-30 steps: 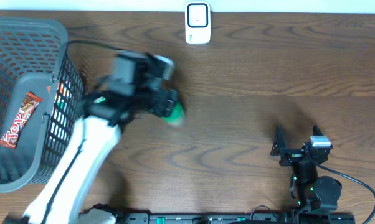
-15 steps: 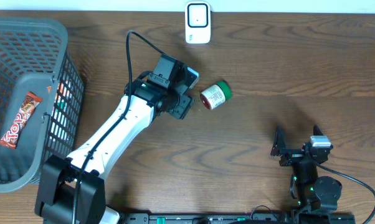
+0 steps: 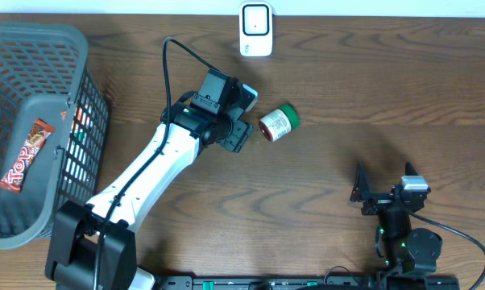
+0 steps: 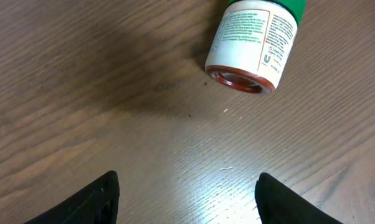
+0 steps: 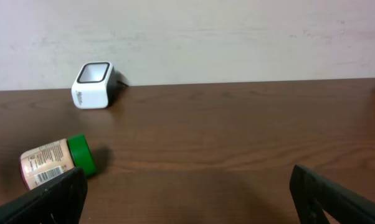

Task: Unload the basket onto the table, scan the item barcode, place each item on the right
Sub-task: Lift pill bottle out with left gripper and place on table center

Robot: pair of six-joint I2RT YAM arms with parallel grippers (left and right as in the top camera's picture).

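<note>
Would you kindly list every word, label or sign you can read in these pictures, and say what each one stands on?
"Top": on the red snack bar wrapper in the grey basket.
Fine print on the label of the green-capped jar: too small to read, apart from a "U"-like mark.
Barcode on the jar, in the right wrist view: digits unreadable.
Small marking on the side of the white scanner: blurred.

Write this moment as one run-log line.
left gripper: open, empty | jar: on its side on table | right gripper: open, parked
</note>
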